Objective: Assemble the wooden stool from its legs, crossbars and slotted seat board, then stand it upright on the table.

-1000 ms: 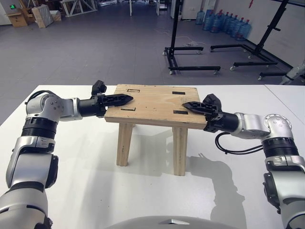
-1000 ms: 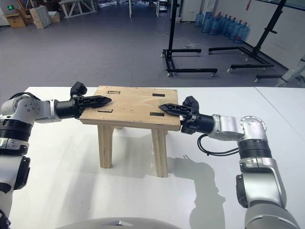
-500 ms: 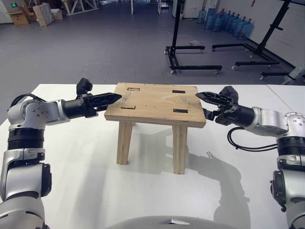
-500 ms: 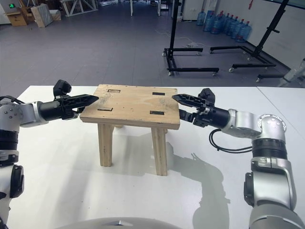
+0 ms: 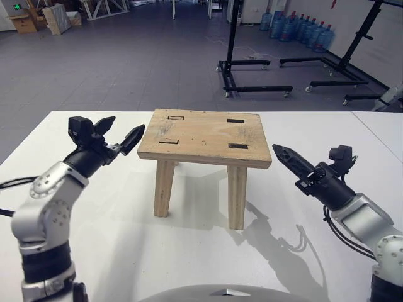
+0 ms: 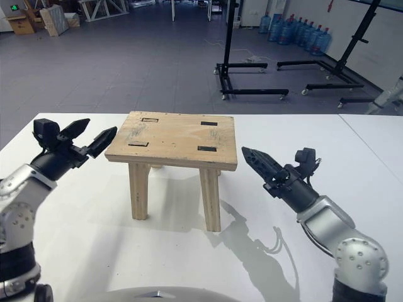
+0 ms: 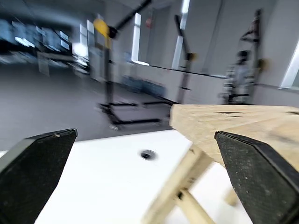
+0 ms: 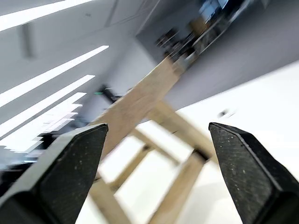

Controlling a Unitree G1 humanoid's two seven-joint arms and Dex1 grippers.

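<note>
on the white table, near its middle, we find the wooden stool assembled and standing upright on its legs. the slotted seat board lies level on top, with four rectangular slots showing in its upper face, two toward the far edge and two toward the near edge. two front legs are plainly seen reaching down to the table surface. from the left wrist view we also see a crossbar joining the legs beneath the board.

the left gripper sits just beside the left end of the seat board, at about board height, and is not touching it. its two fingers are spread apart and nothing lies between them. the left wrist view confirms this: both finger pads frame the stool's end with a wide gap.

the right gripper is to the right of the stool, slightly lower than the seat board and clear of it, with its tip pointing toward the board's right end. in the right wrist view its fingers stand wide apart and hold nothing, and the stool's underside and legs are seen beyond them.

an adjoining white table meets the first at its right side. on the grey floor behind we note black wheeled stands, a row of blue water bottles and cardboard boxes at the far left.
</note>
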